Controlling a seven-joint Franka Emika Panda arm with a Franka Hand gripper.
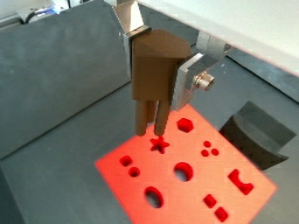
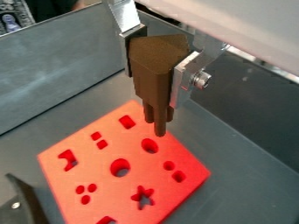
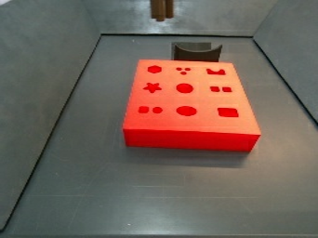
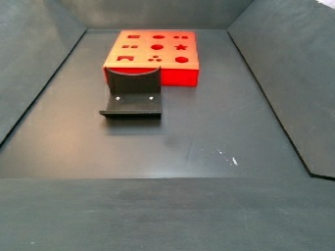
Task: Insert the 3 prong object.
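Observation:
My gripper (image 1: 160, 61) is shut on the 3 prong object (image 1: 149, 87), a brown piece with thin prongs pointing down. It shows in both wrist views; the silver fingers (image 2: 187, 72) clamp its sides (image 2: 152, 74). The piece hangs well above the red block (image 1: 193, 175) with shaped holes, and does not touch it. In a wrist view its prong tips appear over the block's edge near the star hole (image 1: 160, 145). In a side view only the prongs (image 3: 162, 9) show at the top edge, above the block (image 3: 187, 102). The gripper is out of the side view that shows the block (image 4: 155, 54) at the far end.
A dark grey block with a curved notch (image 3: 192, 48) stands just beside the red block, also seen in a side view (image 4: 131, 98) and a wrist view (image 1: 260, 131). Grey bin walls (image 3: 62, 112) slope up on all sides of the floor.

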